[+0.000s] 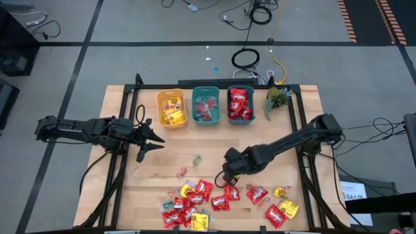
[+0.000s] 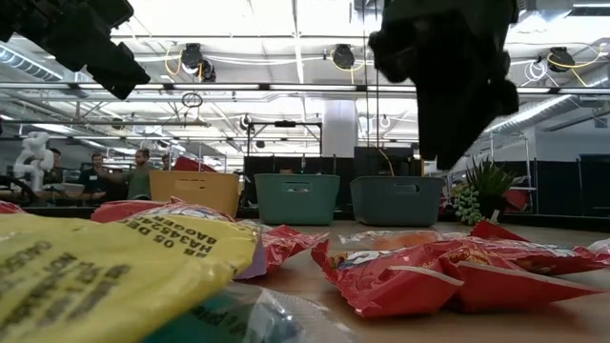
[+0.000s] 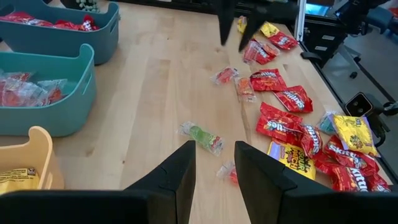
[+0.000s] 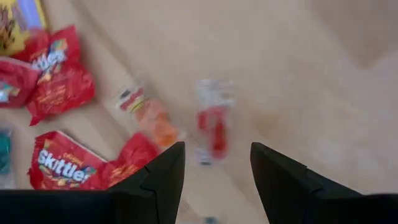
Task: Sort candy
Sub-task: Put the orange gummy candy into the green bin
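Right gripper (image 1: 227, 174) hangs just above the near middle of the table (image 1: 305, 97), its two fingers parted and holding nothing (a small clear-wrapped red sweet (image 4: 212, 127) lies on the wood below the gap). Left gripper (image 1: 151, 144) waits over the left side, fingers likewise apart and empty. Along the far edge stand a yellow bin (image 1: 171, 108), a teal bin (image 1: 206, 106) and a blue bin (image 1: 240, 104), each with sweets inside. Most of the candy (image 1: 201, 203), red and yellow packets, lies heaped at the near edge, with a green-wrapped piece (image 3: 203, 137) apart from it.
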You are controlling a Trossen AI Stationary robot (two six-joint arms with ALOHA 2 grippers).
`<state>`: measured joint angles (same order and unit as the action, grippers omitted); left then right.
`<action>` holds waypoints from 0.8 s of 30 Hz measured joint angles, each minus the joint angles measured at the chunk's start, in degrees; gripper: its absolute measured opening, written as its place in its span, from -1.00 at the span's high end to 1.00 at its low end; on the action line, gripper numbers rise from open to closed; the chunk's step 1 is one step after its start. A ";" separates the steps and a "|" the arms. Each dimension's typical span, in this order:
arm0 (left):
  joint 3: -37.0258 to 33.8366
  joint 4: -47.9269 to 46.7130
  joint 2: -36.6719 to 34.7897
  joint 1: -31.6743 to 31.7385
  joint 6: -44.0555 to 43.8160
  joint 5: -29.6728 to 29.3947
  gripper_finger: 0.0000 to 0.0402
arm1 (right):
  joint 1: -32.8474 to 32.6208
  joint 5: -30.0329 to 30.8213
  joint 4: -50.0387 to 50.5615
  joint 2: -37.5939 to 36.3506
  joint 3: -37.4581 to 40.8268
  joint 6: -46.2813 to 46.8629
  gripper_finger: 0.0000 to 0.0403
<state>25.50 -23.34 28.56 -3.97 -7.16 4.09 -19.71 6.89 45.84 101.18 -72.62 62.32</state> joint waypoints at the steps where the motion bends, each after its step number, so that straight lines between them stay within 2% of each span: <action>1: 0.00 0.01 0.00 0.00 0.00 0.02 0.40 | -0.06 -0.49 -0.92 1.05 0.00 -0.11 0.14; 11: 0.00 -0.02 0.02 -0.02 -0.06 0.22 0.40 | 0.05 -2.75 -3.23 10.14 -0.02 -0.75 0.14; 18: 0.00 0.04 0.00 0.00 -0.41 0.62 0.40 | 0.05 -2.60 -3.62 12.52 -0.30 -0.50 0.15; 21: 0.00 0.03 0.00 -0.02 -1.22 1.59 0.40 | 0.05 -2.53 -3.54 12.49 -0.26 0.34 0.21; 24: 0.00 0.02 0.00 -0.01 -1.38 2.17 0.40 | 0.10 -2.53 -3.22 12.06 -0.15 0.64 0.37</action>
<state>25.50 -23.32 28.56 -3.98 -8.53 6.26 -19.61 4.36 42.62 113.24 -72.77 62.96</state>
